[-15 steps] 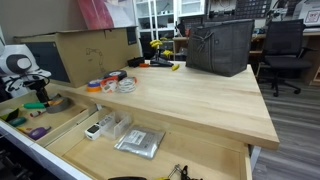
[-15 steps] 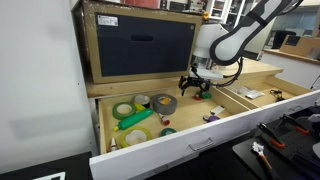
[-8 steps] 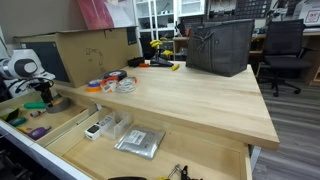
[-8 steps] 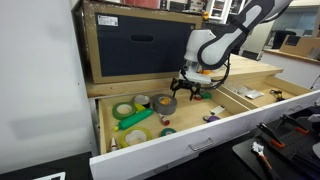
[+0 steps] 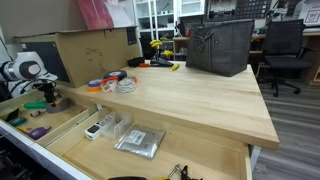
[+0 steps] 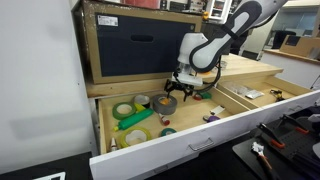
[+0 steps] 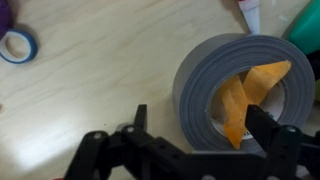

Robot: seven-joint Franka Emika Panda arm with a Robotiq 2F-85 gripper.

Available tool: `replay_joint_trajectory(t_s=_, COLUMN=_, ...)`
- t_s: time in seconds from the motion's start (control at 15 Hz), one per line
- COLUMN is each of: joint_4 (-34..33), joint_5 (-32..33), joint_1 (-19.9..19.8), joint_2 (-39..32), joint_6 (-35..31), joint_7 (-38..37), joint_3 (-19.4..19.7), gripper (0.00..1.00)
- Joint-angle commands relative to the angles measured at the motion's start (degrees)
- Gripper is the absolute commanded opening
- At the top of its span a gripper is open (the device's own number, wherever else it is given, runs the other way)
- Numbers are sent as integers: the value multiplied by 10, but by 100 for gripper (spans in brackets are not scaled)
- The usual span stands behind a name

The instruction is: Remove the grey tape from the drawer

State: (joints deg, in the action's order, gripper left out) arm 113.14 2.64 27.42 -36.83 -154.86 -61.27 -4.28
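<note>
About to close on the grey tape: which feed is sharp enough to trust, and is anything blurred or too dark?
Wrist view: the grey tape is sharp and evenly lit; the gripper is a dark silhouette; the blue roll in the corner is soft. In both exterior views the gripper is small and low on detail.

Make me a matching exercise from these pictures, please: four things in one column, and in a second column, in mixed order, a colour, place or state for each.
Things:
1. tape
2. gripper
3. bag
4. small roll

Descriptions:
a. blue
b. open
c. on the bench top
d. grey, below the gripper

Pairs: 1-d, 2-b, 3-c, 4-a
</note>
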Motion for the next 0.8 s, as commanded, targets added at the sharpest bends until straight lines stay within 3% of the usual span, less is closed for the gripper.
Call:
replay_joint_trajectory(t_s=0.0, joint_4=-24, joint_5=-18, joint_1=16, joint_2=-23, joint_6=7, joint_7=-15, joint_3=6, gripper=100)
replay_joint_trajectory(t_s=0.33, joint_4=-29, joint_5=-22, joint_1=30, joint_2=-45, joint_6=10, joint_7=-17, joint_3=14, gripper=100)
replay_joint_trajectory(t_s=0.4, joint_4=-28, joint_5=-20, joint_1=33, joint_2=-47, joint_6=12, joint_7=-16, joint_3=16, gripper=75)
replay_joint_trajectory(t_s=0.53, joint_4=-26, joint_5=-14, joint_1=42, joint_2=-48, joint_6=9, joint_7=-15, joint_3=24, gripper=68)
replay_joint_trajectory(t_s=0.73, joint_4=-26, joint_5=-9, joint_1=52, joint_2=-46, joint_6=9, joint_7=-17, joint_3=35, gripper=43)
